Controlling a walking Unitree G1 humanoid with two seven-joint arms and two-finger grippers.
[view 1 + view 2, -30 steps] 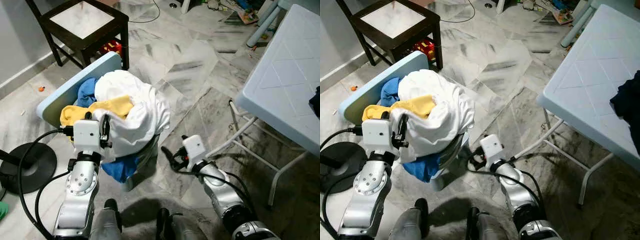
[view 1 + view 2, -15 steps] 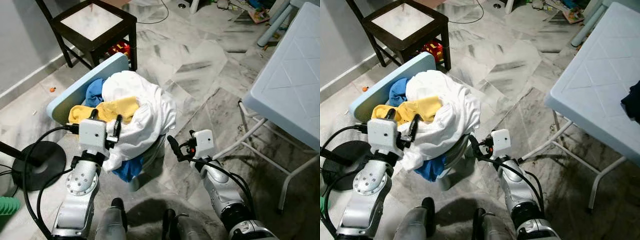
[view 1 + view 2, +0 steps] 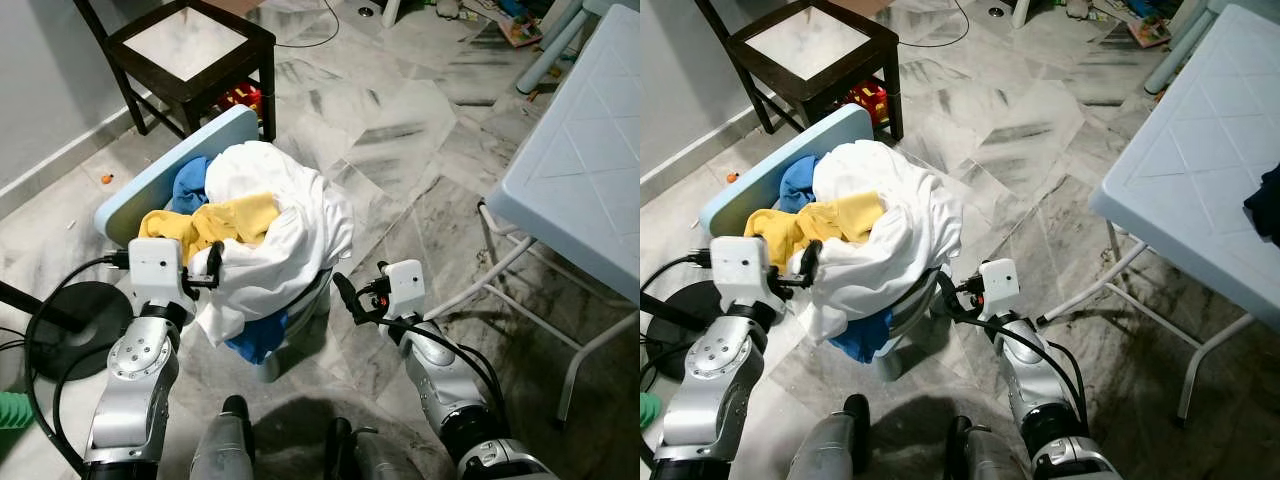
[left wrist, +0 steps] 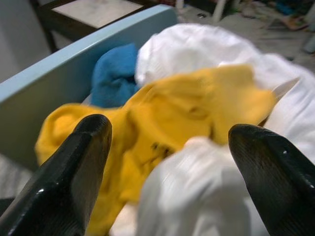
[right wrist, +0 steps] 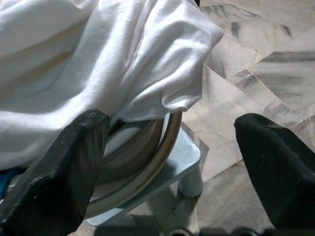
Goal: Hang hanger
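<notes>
A heap of clothes lies on a light-blue chair (image 3: 170, 170): a white garment (image 3: 290, 215) on top, a yellow one (image 3: 215, 220) and a blue one (image 3: 190, 185). My left gripper (image 3: 205, 268) is open at the heap's left side, its fingers (image 4: 64, 177) either side of yellow and white cloth (image 4: 197, 196). My right gripper (image 3: 345, 298) is open, low at the heap's right. It faces the white hem (image 5: 187, 93) that hangs over the seat's curved rim (image 5: 165, 147).
A dark wooden chair stands behind the light-blue one, with a red toy (image 3: 235, 97) under it. A white folding table (image 3: 590, 170) fills the right, its legs (image 3: 500, 270) near my right arm. A black round stand base (image 3: 75, 325) lies at left.
The camera has shifted. My right gripper moved a little and then held still. My left gripper has drawn a little to the left, away from the white cloth.
</notes>
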